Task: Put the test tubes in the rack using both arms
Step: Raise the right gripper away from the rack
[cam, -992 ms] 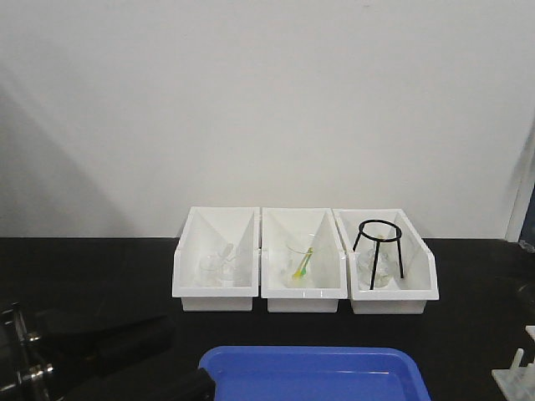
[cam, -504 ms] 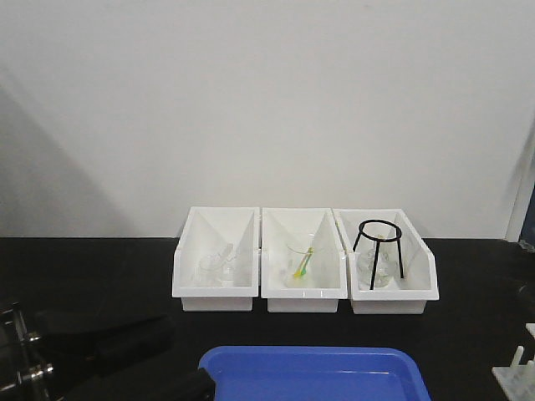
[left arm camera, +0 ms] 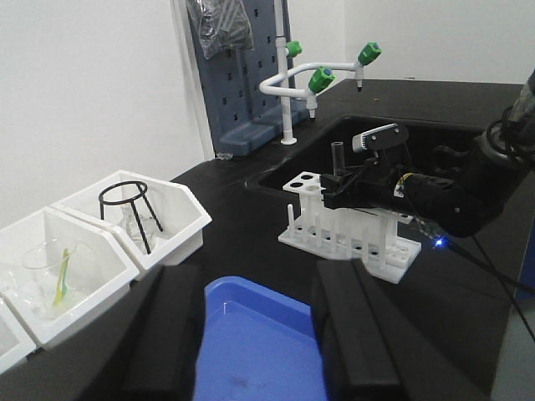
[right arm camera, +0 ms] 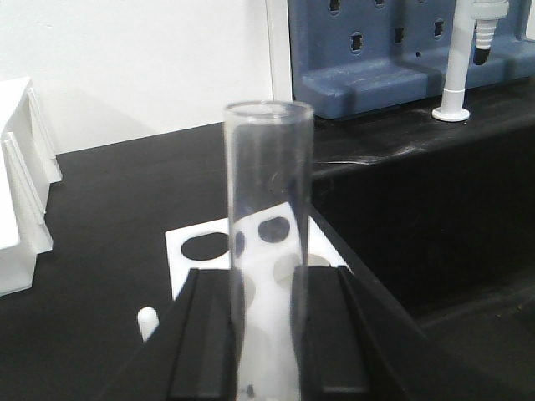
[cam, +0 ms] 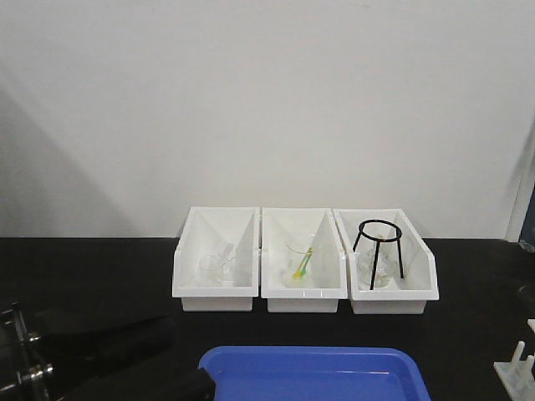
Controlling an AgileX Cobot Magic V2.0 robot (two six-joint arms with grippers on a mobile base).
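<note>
Right gripper [right arm camera: 267, 334] is clamping an upright test tube [right arm camera: 267, 200] just over the rack [left arm camera: 326, 242] on the black surface [left arm camera: 242, 225], while the left gripper [left arm camera: 259, 334] is hanging wide open above the blue tray [left arm camera: 242, 363].

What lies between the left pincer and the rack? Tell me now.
In the left wrist view: a corner of the blue tray, right at the open left pincer, then bare black counter up to the rack.
</note>
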